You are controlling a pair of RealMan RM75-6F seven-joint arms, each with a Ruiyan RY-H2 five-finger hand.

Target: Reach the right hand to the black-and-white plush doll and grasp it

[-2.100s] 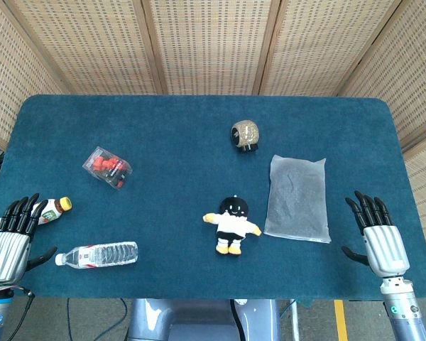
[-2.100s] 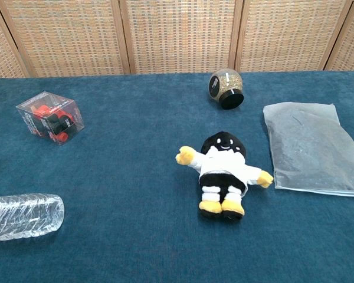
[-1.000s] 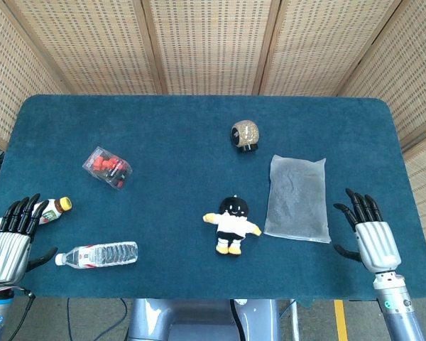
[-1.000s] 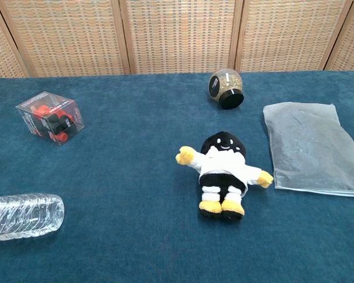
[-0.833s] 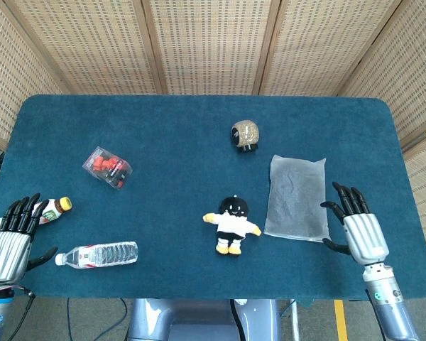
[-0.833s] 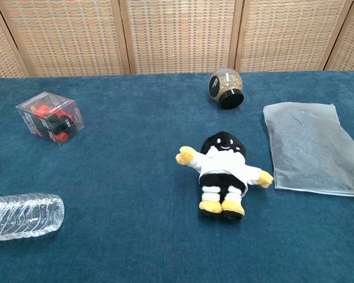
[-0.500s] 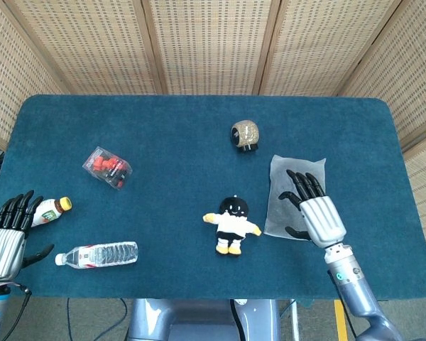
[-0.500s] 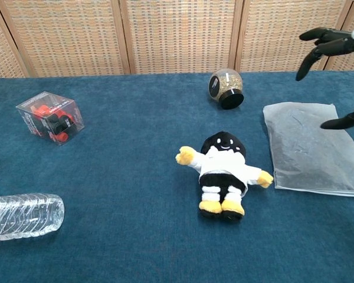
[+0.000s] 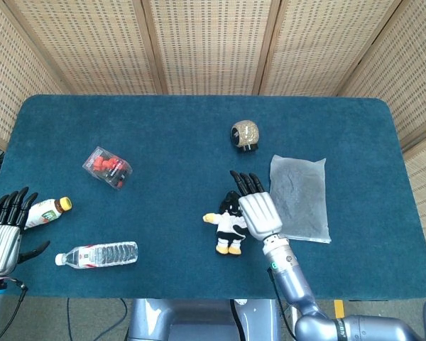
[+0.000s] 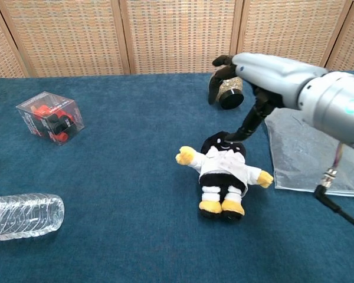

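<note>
The black-and-white plush doll [image 9: 226, 227] lies on its back on the blue table, its yellow hands and feet spread out [image 10: 224, 170]. My right hand [image 9: 255, 209] hovers over the doll's head and left side with its fingers apart, holding nothing. In the chest view this right hand [image 10: 261, 69] is above the doll, and its thumb reaches down to the top of the doll's black head. My left hand [image 9: 3, 236] hovers over the table's near left corner, fingers spread and empty.
A clear plastic bag [image 9: 302, 195] lies just right of the doll. A round jar [image 9: 245, 133] lies on its side behind it. A clear box of red pieces [image 9: 108, 168], a water bottle [image 9: 96, 253] and a small bottle [image 9: 44, 211] sit on the left.
My right hand has swept left from the table's right edge, across the plastic bag, to above the doll. The left hand has shifted slightly left. The doll has not moved.
</note>
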